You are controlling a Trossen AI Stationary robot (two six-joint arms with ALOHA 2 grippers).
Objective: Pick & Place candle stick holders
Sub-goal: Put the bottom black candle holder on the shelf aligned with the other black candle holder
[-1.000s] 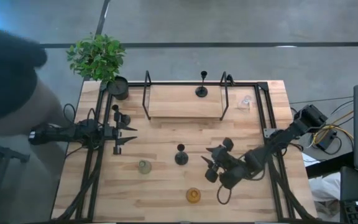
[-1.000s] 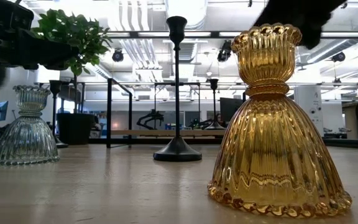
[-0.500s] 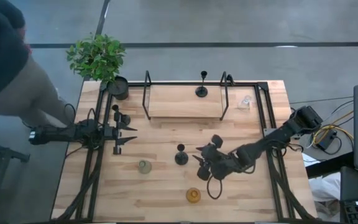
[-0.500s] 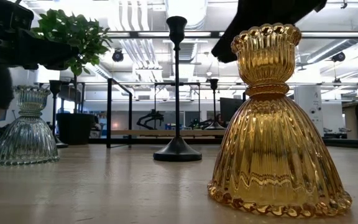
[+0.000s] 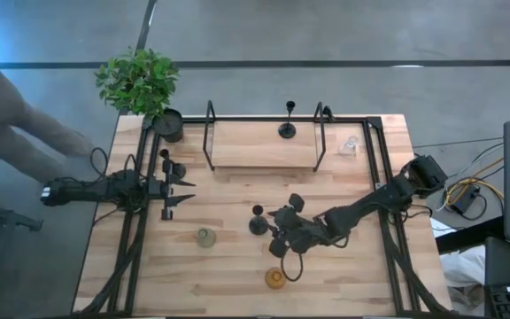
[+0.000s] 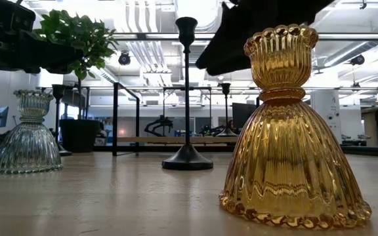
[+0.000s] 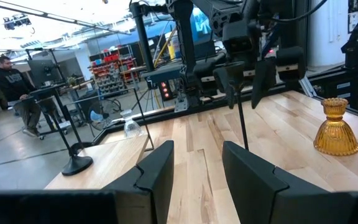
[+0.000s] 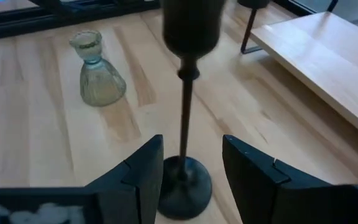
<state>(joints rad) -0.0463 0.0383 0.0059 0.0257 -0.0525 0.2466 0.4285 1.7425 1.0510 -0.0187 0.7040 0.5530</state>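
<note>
A black candle stick holder [image 5: 258,221] stands on its round base mid-table; it also shows in the low view [image 6: 187,92]. My right gripper [image 5: 275,233] is open. Its fingers point at the holder's thin stem [image 8: 184,118] from close by, without touching it. The grey-green glass holder [image 5: 205,237], the amber one [image 5: 275,278] and the clear one [image 5: 350,146] stand on the table. A second black holder [image 5: 287,128] stands on the wooden shelf, and a third [image 6: 58,118] at the far left. My left gripper [image 5: 189,191] waits open at the table's left.
A raised wooden shelf [image 5: 264,146] with black metal end frames stands at the table's far side. A black pot with a green plant [image 5: 168,124] sits at the far left corner. A person's legs show beyond the table's left edge.
My right gripper has moved toward the table's left edge and slightly toward its far edge, up to the middle black holder, so that its open fingers now stand close to the stem. The person at the left has drawn back from the table.
</note>
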